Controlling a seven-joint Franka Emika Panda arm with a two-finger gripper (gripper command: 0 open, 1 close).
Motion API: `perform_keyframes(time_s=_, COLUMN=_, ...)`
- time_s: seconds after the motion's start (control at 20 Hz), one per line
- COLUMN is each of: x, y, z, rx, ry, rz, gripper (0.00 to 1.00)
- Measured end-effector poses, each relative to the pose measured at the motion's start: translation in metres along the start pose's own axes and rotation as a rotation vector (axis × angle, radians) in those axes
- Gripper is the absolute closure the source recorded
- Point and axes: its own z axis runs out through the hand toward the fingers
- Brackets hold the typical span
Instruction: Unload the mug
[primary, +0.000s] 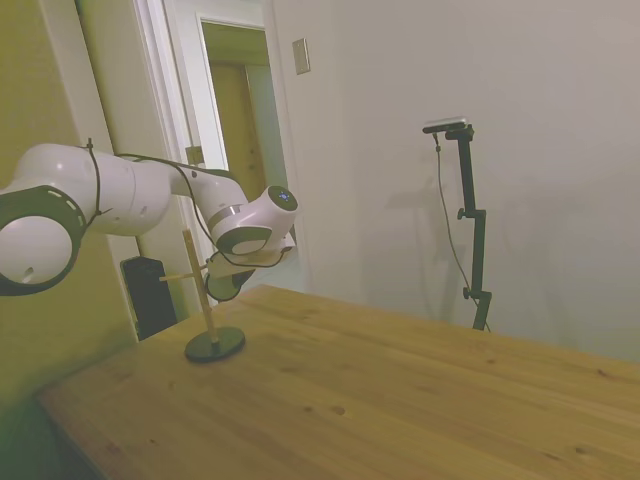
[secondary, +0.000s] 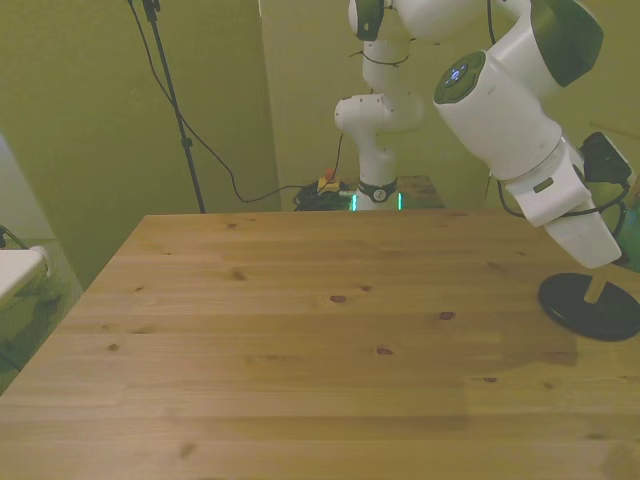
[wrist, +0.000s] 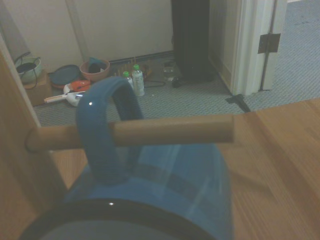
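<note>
One mug (wrist: 165, 185): cylindrical, blue in the wrist view, hanging by its handle (wrist: 102, 135) on a horizontal wooden peg (wrist: 135, 131). The handle loops over the peg close to where the peg joins the upright post; the body hangs below the peg. The dark rim of the mug's mouth faces the wrist camera at very close range. In the side view the mug (primary: 222, 285) shows only as a dark rounded shape directly beneath the gripper.

One peg stand (primary: 205, 300): thin wooden post, upright, on a dark round base (secondary: 590, 305) resting on the tabletop (secondary: 320, 340). The post rises just beside the gripper, on the robot's side of it in the side view. In the front view only the base and the foot of the post are visible, below the arm's wrist at the front view's right edge.

One gripper (primary: 232, 272): at the stand, level with the peg, right by the mug. Whether its fingers are apart or together cannot be told; they are hidden behind the wrist in both outer views.

One tabletop: light wood planks with knots, carrying the stand near its corner.

Background, wrist view: carpeted floor beyond the tabletop's edge, with two small bottles (wrist: 134, 80), bowls and a door frame.
</note>
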Motion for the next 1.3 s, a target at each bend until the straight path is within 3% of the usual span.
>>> perform_keyframes(time_s=0.85, x=0.016, y=0.020, z=-0.020, rx=-0.019, ry=0.071, rz=0.047, gripper=1.00)
perform_keyframes(time_s=1.3, x=0.033, y=0.029, z=-0.036, rx=-0.032, ry=0.139, rz=0.122, gripper=1.00)
